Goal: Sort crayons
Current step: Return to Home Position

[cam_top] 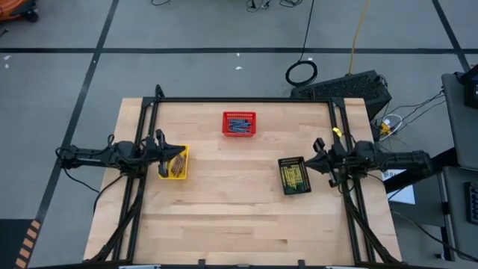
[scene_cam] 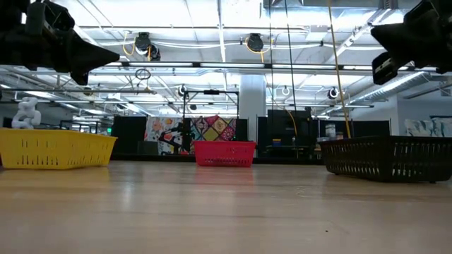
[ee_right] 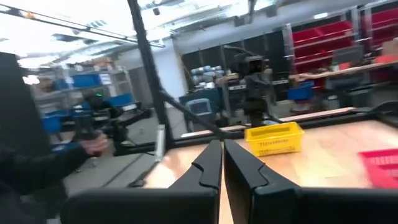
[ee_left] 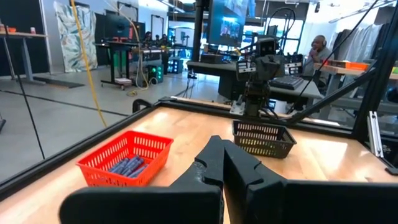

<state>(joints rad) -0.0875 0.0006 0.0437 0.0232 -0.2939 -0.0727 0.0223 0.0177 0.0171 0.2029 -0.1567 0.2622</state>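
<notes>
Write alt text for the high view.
Wooden table from above, sorted by colour: blue crayons in the red basket at the far middle, brown crayons in the yellow basket by the left gripper, yellow-green crayons in the black basket by the right gripper.

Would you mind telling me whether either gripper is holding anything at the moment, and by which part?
Nothing is held; the left gripper and right gripper are both shut and empty.
</notes>
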